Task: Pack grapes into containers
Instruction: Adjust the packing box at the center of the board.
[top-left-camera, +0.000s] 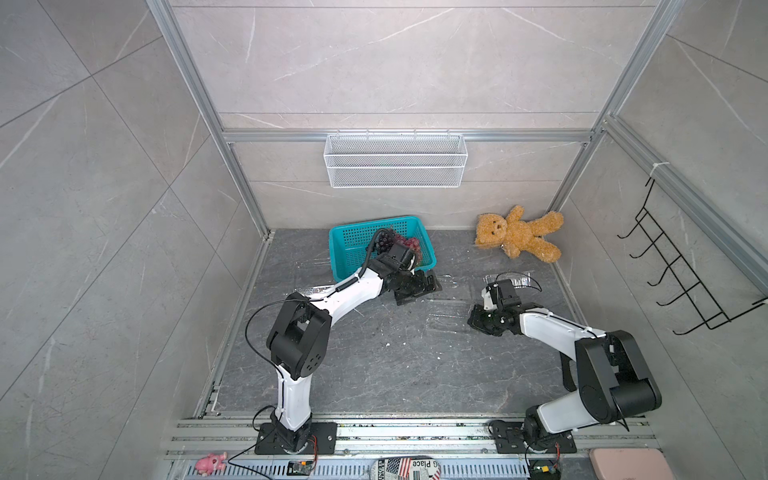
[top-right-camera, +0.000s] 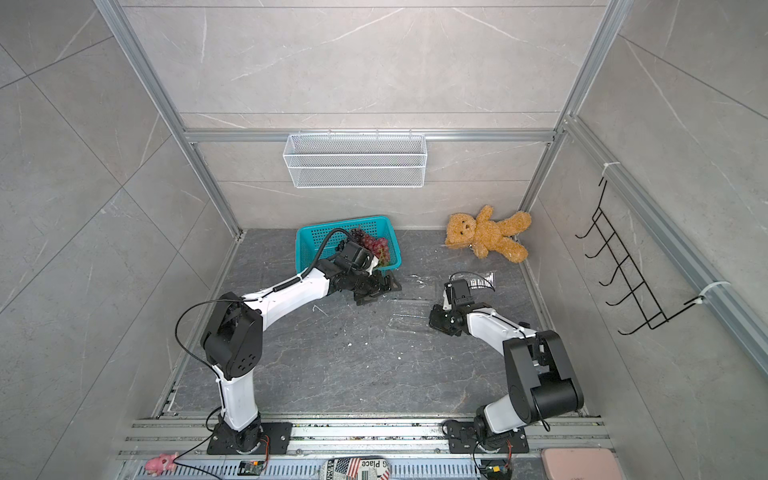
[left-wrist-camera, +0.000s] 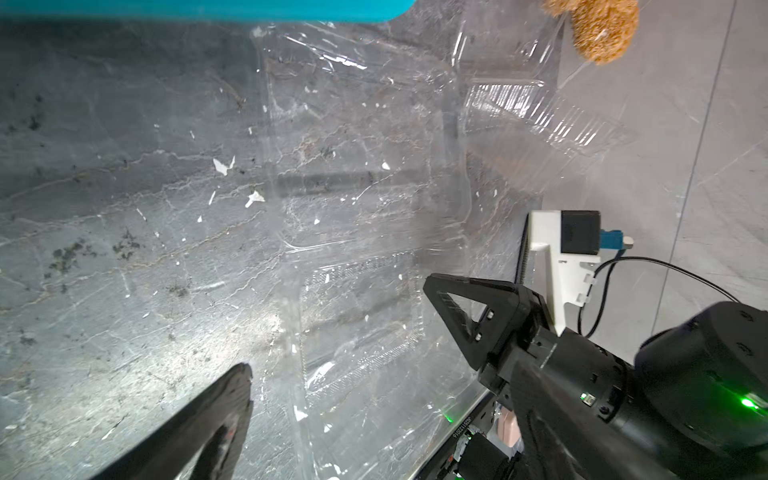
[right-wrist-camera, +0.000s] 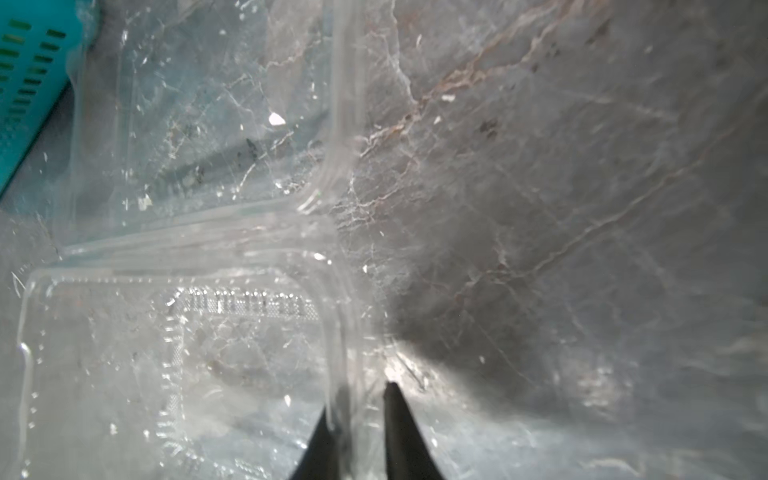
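Observation:
Dark purple grapes (top-left-camera: 383, 240) and reddish grapes (top-left-camera: 410, 243) lie in the teal basket (top-left-camera: 353, 245), partly hidden by my left wrist. My left gripper (top-left-camera: 417, 289) hangs open just in front of the basket, with nothing between its fingers (left-wrist-camera: 232, 399). A clear container (top-left-camera: 446, 316) lies opened flat on the floor mid-right. My right gripper (top-left-camera: 474, 318) is at its right edge. In the right wrist view the right gripper (right-wrist-camera: 359, 409) is closing on that container's thin rim (right-wrist-camera: 345, 374). A second ribbed container (top-left-camera: 517, 280) sits behind the right wrist.
A brown teddy bear (top-left-camera: 519, 237) lies in the back right corner. A white wire mesh basket (top-left-camera: 395, 160) hangs on the back wall, and a black hook rack (top-left-camera: 681, 274) on the right wall. The floor is dark stone with small white flecks.

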